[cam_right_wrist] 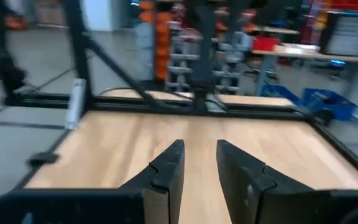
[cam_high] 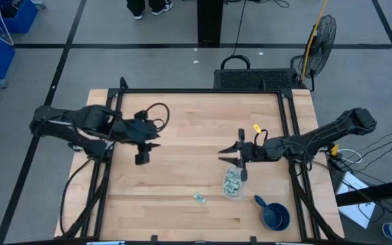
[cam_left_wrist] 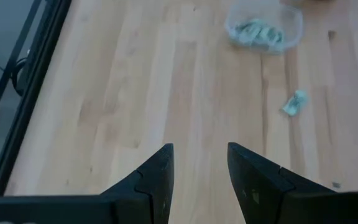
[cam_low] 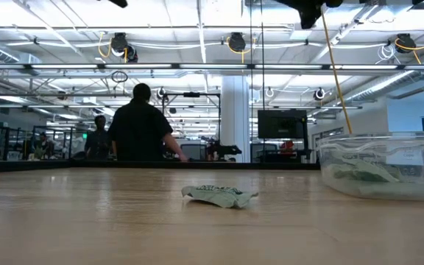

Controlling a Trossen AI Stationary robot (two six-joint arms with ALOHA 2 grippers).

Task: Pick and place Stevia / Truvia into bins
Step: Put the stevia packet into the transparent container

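One crumpled pale green and white packet (cam_high: 200, 197) lies flat on the wooden table, left of the clear container (cam_high: 233, 182); it also shows in the low view as the packet (cam_low: 219, 195) and in the left wrist view as the packet (cam_left_wrist: 296, 102). The container (cam_left_wrist: 265, 28) stands on the table with several packets inside (cam_low: 366, 175). My left gripper (cam_high: 145, 146) hovers open over the table's left half, well away from both. My right gripper (cam_high: 227, 155) is open and empty, held level above the table just beyond the container's far side, pointing toward the table's left edge.
A dark blue cup with a handle (cam_high: 274, 214) stands near the table's near right corner, beside the container. A black frame (cam_high: 203, 90) runs along the table's edges. People stand in the room beyond the far edge (cam_low: 140, 125). Bare wood (cam_high: 189, 129) lies between the two grippers.
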